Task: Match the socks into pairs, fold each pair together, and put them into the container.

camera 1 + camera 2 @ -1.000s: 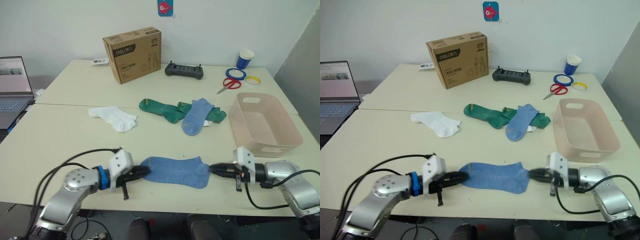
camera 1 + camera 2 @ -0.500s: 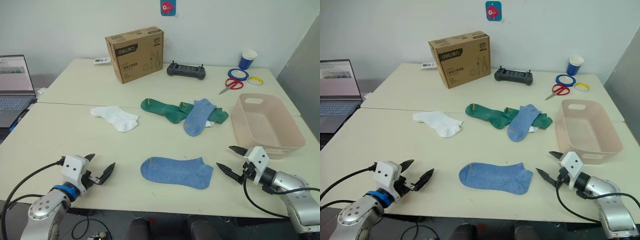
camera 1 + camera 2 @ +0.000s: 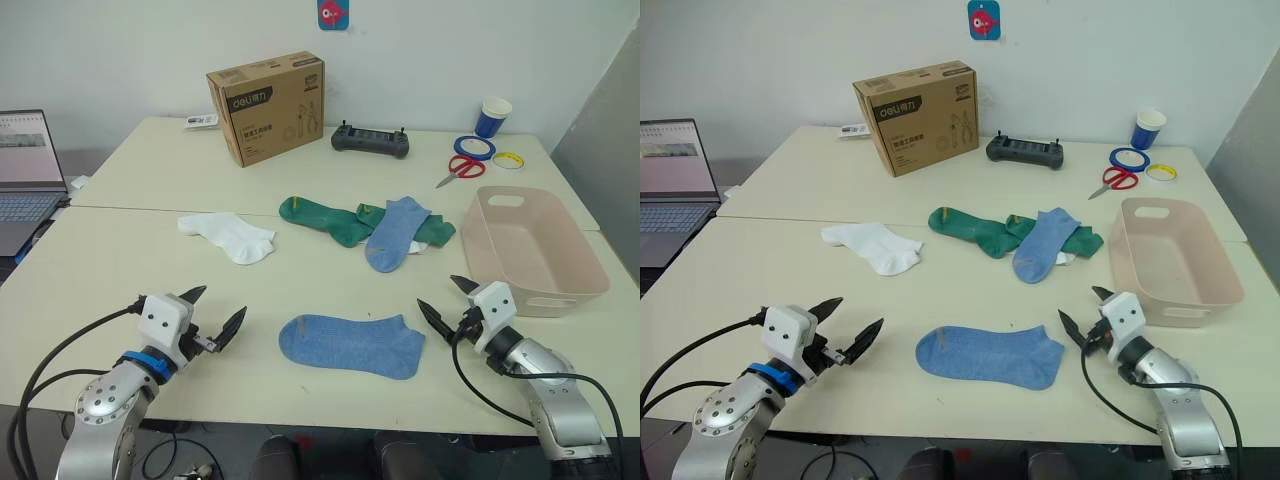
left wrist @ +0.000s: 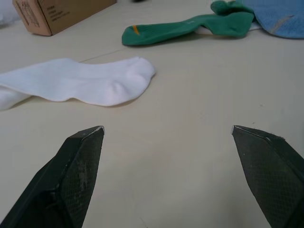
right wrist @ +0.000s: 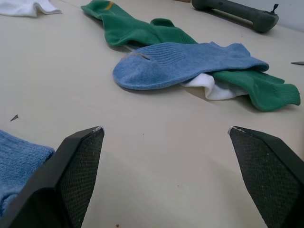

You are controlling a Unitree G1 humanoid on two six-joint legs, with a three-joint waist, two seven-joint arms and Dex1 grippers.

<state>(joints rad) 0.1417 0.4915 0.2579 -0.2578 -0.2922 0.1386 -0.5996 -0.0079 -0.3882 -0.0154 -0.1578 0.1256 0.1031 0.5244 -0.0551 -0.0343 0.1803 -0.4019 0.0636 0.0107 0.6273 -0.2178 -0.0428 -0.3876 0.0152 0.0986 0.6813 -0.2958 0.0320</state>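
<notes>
light blue sock [image 3: 352, 345] up front, ribbed knit, lying on the cream table [image 3: 130, 260]. behind it a second light blue sock [image 3: 393, 233] draped over two dark green socks [image 3: 320, 217], each with a small yellow mark, and a bit of white sock [image 5: 213, 90] peeking from under the pile. another plain white sock [image 3: 228, 236] off on its own. pale pink tub [image 3: 535, 250]. brown cardboard box [image 3: 266, 107] with black print. black controller [image 3: 369, 142], red-handled scissors [image 3: 456, 170], blue tape ring [image 3: 471, 147], yellow tape ring [image 3: 506, 160], blue cup [image 3: 490, 117] with a white rim. both grippers, left [image 3: 214, 320] and right [image 3: 442, 303], show black fingers on white housings.
</notes>
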